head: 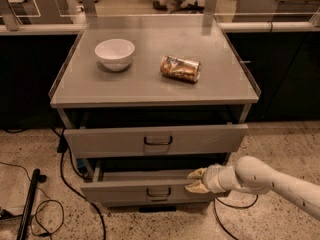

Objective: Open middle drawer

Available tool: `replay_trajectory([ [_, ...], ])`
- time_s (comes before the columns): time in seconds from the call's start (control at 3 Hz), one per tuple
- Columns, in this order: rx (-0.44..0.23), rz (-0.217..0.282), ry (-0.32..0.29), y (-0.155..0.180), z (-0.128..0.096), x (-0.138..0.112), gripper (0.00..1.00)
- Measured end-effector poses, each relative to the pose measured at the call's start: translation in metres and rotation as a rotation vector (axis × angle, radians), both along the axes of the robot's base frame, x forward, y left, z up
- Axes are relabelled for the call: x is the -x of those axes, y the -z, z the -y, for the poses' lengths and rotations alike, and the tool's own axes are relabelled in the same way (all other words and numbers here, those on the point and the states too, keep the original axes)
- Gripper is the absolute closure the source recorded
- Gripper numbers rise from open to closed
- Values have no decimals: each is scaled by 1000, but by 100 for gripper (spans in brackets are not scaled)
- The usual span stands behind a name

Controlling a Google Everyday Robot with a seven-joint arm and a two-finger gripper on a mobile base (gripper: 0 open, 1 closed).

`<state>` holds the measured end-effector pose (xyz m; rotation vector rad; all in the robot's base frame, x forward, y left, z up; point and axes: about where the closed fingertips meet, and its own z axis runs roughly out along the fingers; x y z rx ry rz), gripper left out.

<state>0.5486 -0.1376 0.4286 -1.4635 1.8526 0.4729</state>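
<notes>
The grey cabinet (150,91) has three drawers. The top drawer (110,141) stands slightly out. The middle drawer (120,191), with a low front and a small dark loop handle (158,191), is pulled out further, and a strip of its grey tray shows. The lowest drawer (125,205) barely shows beneath it. My gripper (196,180) comes in from the right on a white arm (270,181). It is at the right part of the middle drawer's front, one finger (197,173) above the top rim and one in front of the panel, closed on the rim.
A white bowl (115,53) and a crushed can (180,68) lie on the cabinet top. Black cables (65,184) and a black pole (27,206) lie on the speckled floor at the left. Dark counters stand behind.
</notes>
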Motion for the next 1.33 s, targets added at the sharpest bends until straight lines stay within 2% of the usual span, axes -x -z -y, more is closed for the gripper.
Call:
replay_trajectory([
  [0.33, -4, -1, 13, 2, 5, 15, 97],
  [0.67, -4, -1, 13, 2, 5, 15, 67],
  [1.33, -4, -1, 13, 2, 5, 15, 20],
])
